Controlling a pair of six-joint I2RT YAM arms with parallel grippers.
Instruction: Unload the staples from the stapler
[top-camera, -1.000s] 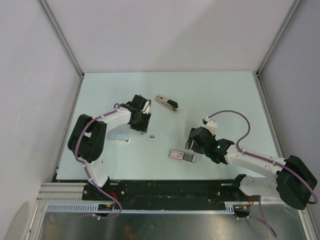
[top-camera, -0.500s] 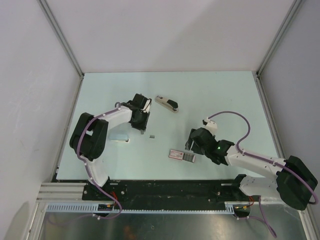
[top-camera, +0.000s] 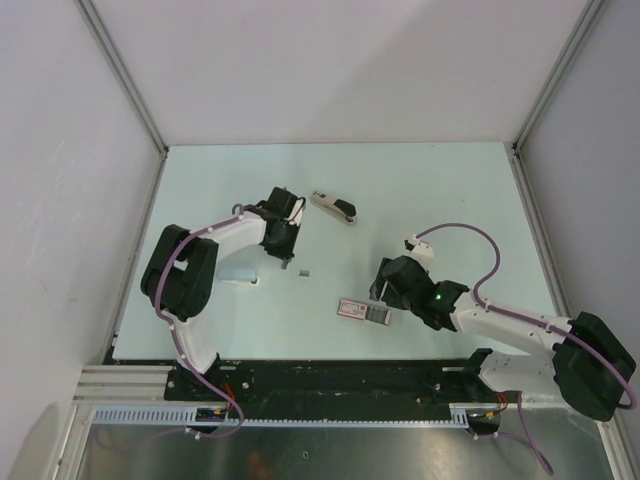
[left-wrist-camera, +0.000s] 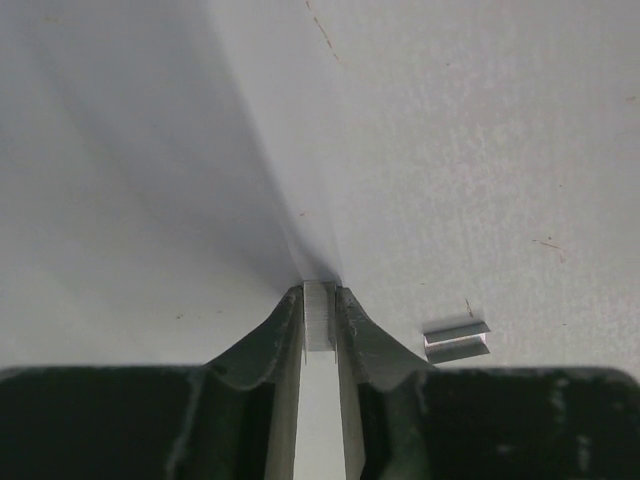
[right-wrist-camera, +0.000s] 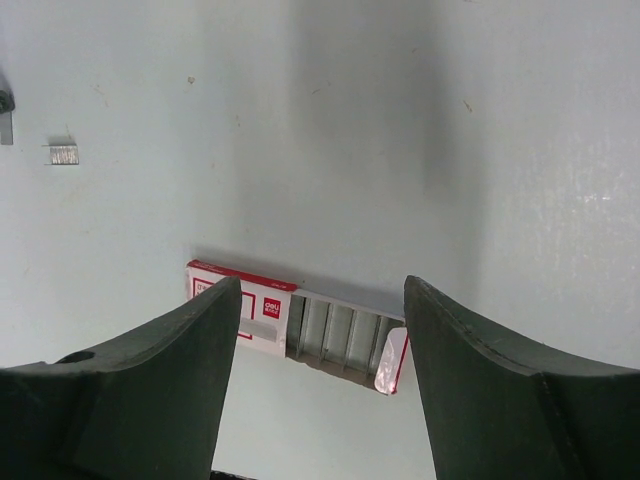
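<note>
The stapler (top-camera: 333, 207), pale with a black top, lies on the table at the back centre, apart from both grippers. My left gripper (top-camera: 287, 250) is below and to the left of it, pointing down at the table. In the left wrist view the left gripper (left-wrist-camera: 320, 296) is shut on a thin strip of staples (left-wrist-camera: 320, 322). A short loose piece of staples (top-camera: 304, 271) lies on the table beside it; it also shows in the left wrist view (left-wrist-camera: 457, 340) and the right wrist view (right-wrist-camera: 62, 154). My right gripper (right-wrist-camera: 322, 300) is open and empty.
A pink-and-white staple box (top-camera: 363, 311) lies near the front centre, partly slid open with rows of staples showing (right-wrist-camera: 345, 335); my right gripper (top-camera: 382, 296) hovers over its right end. A small white object (top-camera: 238, 277) lies under the left arm.
The left arm has shifted slightly, its gripper closing on the strip of staples. The right arm and the stapler have not moved.
</note>
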